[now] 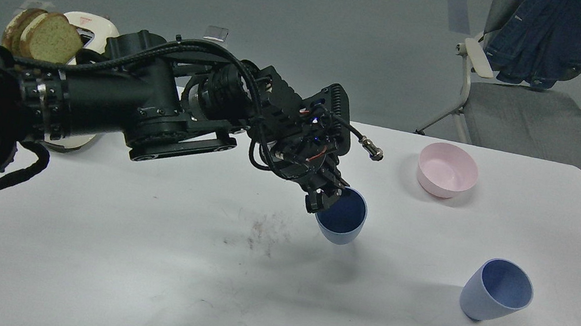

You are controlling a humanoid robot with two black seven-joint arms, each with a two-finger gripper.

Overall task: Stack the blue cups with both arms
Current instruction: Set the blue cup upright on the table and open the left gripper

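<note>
Left black jointed arm reaches in from the left over the white table [132,278]; its left gripper [327,195] pinches the left rim of one matte periwinkle-blue plastic cup [343,218], held lifted above the table centre, mouth facing the camera, shadow beneath. Second identical blue cup [497,290] stands tilted on the table at right, well apart. Pink plastic bowl [448,169] sits behind, near the far edge. Right gripper partly in frame at the top right corner.

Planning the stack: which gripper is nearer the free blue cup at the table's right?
Left. The left gripper holds another cup left of the free blue cup; the right gripper is only partly in view at the top right.
</note>
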